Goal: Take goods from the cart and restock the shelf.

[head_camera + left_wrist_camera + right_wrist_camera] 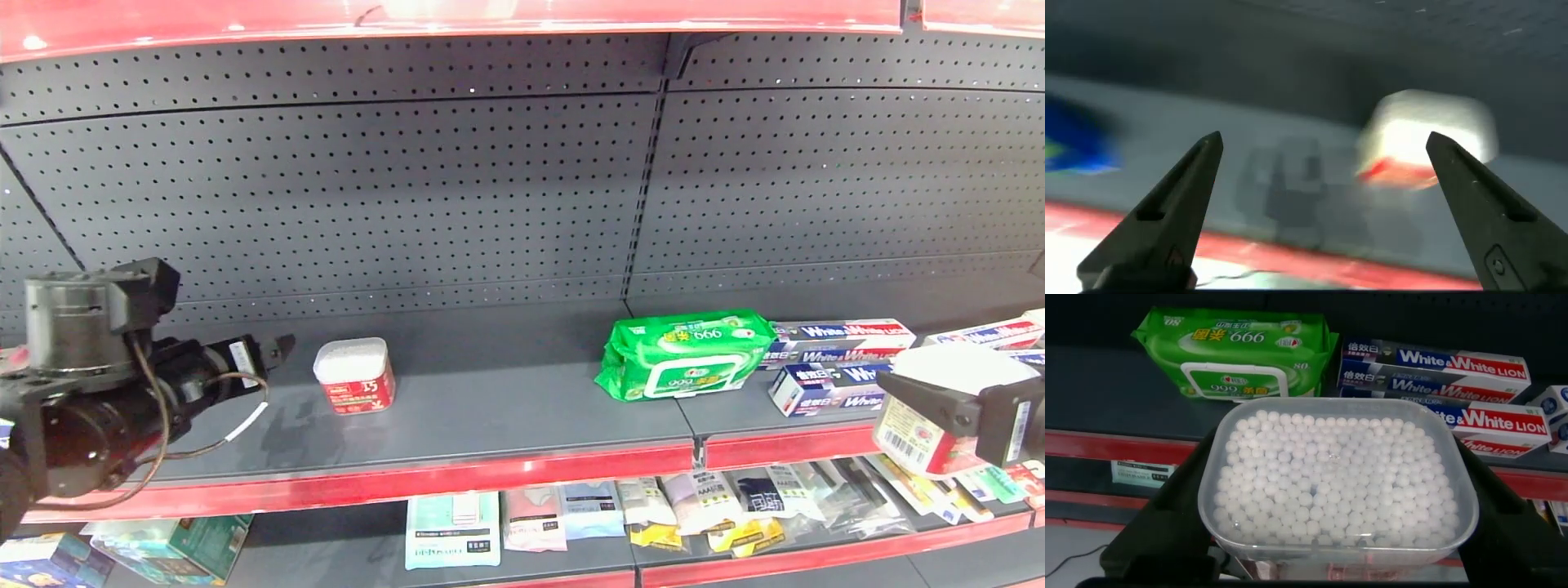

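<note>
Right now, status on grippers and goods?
Left gripper open, empty, beside shelved swab tub. Right gripper shut on second swab tub, not yet on shelf. Wipes pack and toothpaste boxes fill the spot ahead.

Dark grey shelf (506, 408) with a red front lip; back panel (367, 188) dark grey, dotted with rows of small holes. Standing tub (354, 375) at eight o'clock: white top, red label. Wipes pack (684, 353) bright green, white flap. Toothpaste boxes (841, 363) white, blue and red. Gripped tub (1339, 478) at four o'clock: clear, packed with white beads. Left claw (1323, 204) black.

Bead-filled tub (1343, 478) in tool (1339, 506), wipes (1237, 355) beyond
</note>
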Available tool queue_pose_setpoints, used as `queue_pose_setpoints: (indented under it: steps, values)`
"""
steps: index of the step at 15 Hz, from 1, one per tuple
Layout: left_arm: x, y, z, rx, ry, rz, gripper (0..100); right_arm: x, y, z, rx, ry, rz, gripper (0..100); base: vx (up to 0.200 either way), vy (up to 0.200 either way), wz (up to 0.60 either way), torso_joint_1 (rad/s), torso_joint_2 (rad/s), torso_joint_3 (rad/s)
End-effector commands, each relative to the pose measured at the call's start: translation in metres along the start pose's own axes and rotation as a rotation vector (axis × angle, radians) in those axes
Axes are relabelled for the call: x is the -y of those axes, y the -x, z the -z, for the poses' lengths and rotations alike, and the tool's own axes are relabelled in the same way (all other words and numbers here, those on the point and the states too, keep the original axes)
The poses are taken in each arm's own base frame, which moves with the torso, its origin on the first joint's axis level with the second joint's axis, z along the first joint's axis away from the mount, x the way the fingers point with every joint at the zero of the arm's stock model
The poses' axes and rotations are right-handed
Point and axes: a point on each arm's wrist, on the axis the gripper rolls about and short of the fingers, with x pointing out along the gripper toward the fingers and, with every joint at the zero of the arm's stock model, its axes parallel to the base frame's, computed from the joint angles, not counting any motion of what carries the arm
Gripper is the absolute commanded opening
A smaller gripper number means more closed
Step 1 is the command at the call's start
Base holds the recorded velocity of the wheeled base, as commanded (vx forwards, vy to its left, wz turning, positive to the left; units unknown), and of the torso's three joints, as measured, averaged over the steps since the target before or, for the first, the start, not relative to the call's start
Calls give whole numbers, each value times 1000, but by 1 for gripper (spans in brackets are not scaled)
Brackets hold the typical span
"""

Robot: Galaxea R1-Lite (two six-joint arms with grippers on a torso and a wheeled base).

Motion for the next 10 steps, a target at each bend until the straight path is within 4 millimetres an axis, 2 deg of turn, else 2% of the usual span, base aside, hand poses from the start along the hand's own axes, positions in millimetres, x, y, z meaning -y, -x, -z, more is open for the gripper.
queue_pose_setpoints:
  steps: [1,7,10]
  values:
    - [22,-25,6,-69,-13,21,100,0,-1,1,-5,0,0,0,0,0,0,0,0,0]
    - [31,-49,13,-140,-43,-2,100,0,-1,4,-16,-2,0,0,0,0,0,0,0,0]
    - [52,-58,16,-152,-67,45,100,0,-2,4,-19,-2,0,0,0,0,0,0,0,0]
